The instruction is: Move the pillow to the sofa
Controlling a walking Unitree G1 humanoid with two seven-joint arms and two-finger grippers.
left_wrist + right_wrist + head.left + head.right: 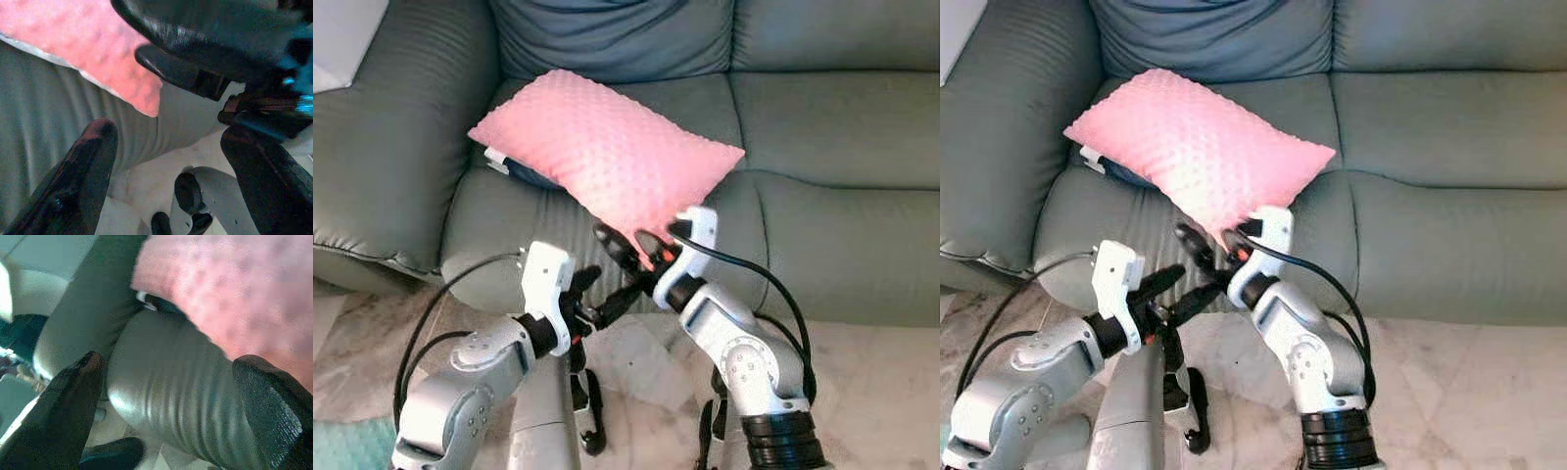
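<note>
Resting on grey-green leather sofa (822, 196): pink dimpled fabric pillow (607, 152). Right gripper (641, 245) and left gripper (607, 294) are spread; marble floor (871, 382) below.

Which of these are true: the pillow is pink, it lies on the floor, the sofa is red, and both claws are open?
1. The pillow is pink. True.
2. The pillow lies on the floor. False: it rests on the sofa seat, partly over a dark object.
3. The sofa is red. False: it is grey-green.
4. The left gripper and right gripper are open. True: both sets of fingers are spread, near the pillow's front corner.
</note>
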